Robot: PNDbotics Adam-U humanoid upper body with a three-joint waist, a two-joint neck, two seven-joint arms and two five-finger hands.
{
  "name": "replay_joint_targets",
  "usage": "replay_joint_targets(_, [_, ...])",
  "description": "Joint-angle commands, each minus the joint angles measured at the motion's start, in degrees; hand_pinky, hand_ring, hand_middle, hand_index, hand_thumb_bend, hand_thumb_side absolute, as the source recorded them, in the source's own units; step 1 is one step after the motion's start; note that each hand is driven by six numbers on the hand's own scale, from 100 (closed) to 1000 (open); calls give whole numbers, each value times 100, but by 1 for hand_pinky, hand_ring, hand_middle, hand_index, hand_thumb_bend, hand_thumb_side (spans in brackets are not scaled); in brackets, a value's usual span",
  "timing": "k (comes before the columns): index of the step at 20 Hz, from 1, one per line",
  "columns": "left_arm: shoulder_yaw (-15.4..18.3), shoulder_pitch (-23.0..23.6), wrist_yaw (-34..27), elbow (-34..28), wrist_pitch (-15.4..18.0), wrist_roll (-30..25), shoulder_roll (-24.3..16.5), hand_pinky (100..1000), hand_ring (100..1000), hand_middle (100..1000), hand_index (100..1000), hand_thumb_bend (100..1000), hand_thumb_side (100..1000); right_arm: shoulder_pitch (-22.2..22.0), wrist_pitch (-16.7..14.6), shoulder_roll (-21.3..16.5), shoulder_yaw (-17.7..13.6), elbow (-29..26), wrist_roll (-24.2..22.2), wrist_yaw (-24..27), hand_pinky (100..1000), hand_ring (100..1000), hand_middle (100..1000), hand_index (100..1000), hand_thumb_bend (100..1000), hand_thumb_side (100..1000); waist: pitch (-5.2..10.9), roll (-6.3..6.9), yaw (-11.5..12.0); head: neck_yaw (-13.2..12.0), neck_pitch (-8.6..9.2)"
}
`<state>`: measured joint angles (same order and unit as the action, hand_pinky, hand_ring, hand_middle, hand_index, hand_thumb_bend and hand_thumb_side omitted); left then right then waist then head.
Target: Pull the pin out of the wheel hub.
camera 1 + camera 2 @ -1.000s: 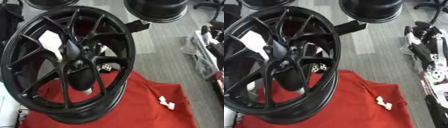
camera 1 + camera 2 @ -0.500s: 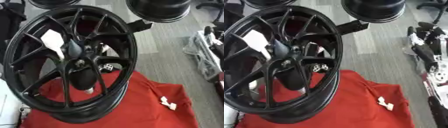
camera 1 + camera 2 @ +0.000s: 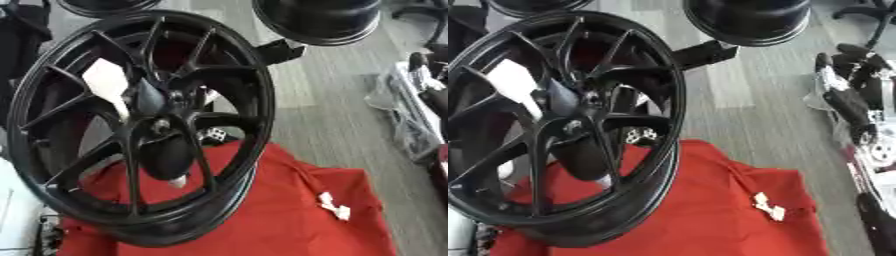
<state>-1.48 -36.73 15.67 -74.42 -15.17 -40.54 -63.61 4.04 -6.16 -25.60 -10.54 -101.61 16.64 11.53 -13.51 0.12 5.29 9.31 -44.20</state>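
Observation:
A large black spoked wheel (image 3: 52, 125) stands tilted on a red cloth (image 3: 280, 220), filling the left of both views. Its hub (image 3: 160, 126) sits at the centre where the spokes meet. Below the hub hangs a dark rounded shape ending in a small pale tip (image 3: 178, 181). Something white shows over the upper-left spokes; I cannot make out for certain which part is the pin itself. My right hand (image 3: 852, 102) rests at the right edge, fingers relaxed and pointing up, well apart from the wheel. My left hand shows in neither view.
A small silver part (image 3: 214, 134) shows through the spokes behind the wheel. A white tag (image 3: 333, 207) lies on the cloth. Two more black wheels (image 3: 319, 20) stand at the top on the grey floor (image 3: 324, 115). A black block (image 3: 703, 54) touches the rim's upper right.

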Motion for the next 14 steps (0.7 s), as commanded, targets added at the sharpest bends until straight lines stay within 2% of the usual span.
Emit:
replay_joint_targets(1, [410, -41, -776, -283, -104, 967, -56, 836, 825, 760, 830, 446, 650, 34, -20, -161, -69, -131, 26, -20, 835, 653, 586, 711, 320, 283, 76, -3, 24, 24, 8])
replay_joint_targets(5, [701, 270, -2377, -621, -88, 3057, 458, 815, 805, 752, 820, 387, 676, 55, -26, -135, -71, -138, 32, -9, 835, 653, 586, 711, 320, 283, 67, -30, 26, -11, 8])
replay_joint_targets(8, [864, 645, -3307, -1026, 125, 4470, 1005, 815, 820, 786, 844, 389, 701, 78, -33, -108, -75, -152, 38, 4, 835, 653, 586, 711, 321, 281, 54, -66, 8, -84, 8])
replay_joint_targets(12, [1073, 1159, -4115, -1680, 688, 5695, 1784, 819, 832, 809, 866, 434, 722, 98, -46, -67, -85, -181, 48, 20, 834, 654, 587, 712, 322, 280, 35, -126, -8, -203, 8])
replay_joint_targets(14, [1150, 1427, -4280, -2000, 1013, 6096, 2201, 818, 830, 808, 865, 470, 686, 100, -57, -51, -94, -210, 61, 25, 834, 654, 587, 712, 322, 279, 26, -154, -6, -258, 8])
